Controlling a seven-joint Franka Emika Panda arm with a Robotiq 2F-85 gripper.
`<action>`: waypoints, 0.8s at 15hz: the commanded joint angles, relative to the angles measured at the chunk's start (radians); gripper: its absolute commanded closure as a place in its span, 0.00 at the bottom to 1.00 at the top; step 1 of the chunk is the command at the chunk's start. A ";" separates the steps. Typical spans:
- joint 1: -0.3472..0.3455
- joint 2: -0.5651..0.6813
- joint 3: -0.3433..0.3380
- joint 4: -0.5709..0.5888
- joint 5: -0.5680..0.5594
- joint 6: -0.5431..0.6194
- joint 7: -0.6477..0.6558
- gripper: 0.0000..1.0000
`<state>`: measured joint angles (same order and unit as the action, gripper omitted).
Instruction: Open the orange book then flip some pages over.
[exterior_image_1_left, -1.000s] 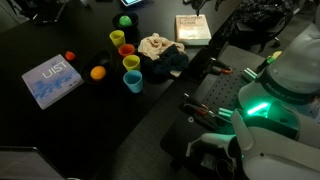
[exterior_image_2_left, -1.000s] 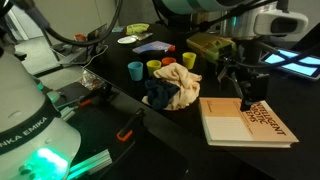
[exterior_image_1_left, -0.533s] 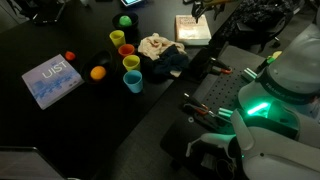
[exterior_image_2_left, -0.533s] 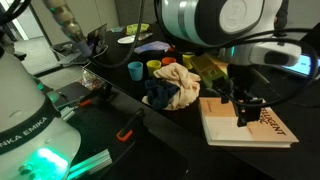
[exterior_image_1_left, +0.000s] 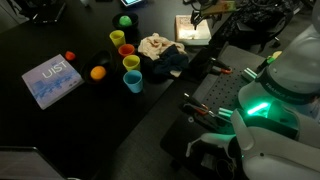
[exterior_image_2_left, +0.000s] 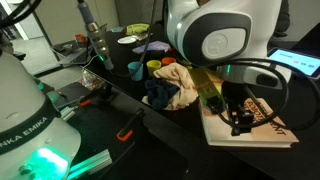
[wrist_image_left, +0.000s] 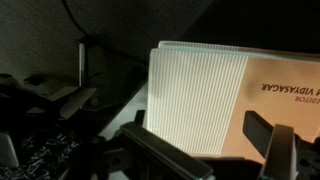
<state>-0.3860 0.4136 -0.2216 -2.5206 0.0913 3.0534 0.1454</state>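
Note:
The orange book (exterior_image_2_left: 262, 122) lies closed on the dark table, cover up, and also shows in an exterior view (exterior_image_1_left: 192, 32). In the wrist view the white striped part of its cover faces the camera, with the orange part (wrist_image_left: 285, 105) to the right. My gripper (exterior_image_2_left: 238, 120) is low over the book's edge away from the cloth. Its fingers (wrist_image_left: 215, 150) are apart, both above the book's cover, holding nothing. It shows as a dark shape over the book in an exterior view (exterior_image_1_left: 198, 16).
A crumpled cloth (exterior_image_2_left: 172, 88) lies right beside the book. Several coloured cups (exterior_image_1_left: 128, 62), an orange ball (exterior_image_1_left: 97, 72) and a large blue book (exterior_image_1_left: 52, 80) sit further along the table. The robot base (exterior_image_1_left: 270, 100) with a green light fills one side.
The arm has come down over the book. The gripper moved almost straight down towards the book. The book has not moved.

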 joint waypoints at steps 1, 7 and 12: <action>-0.059 0.021 0.022 0.029 0.051 0.014 -0.049 0.00; -0.362 0.035 0.296 0.049 0.137 0.054 -0.141 0.00; -0.503 0.064 0.425 0.061 0.154 0.091 -0.224 0.00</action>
<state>-0.7983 0.4504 0.1184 -2.4742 0.2229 3.1006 -0.0191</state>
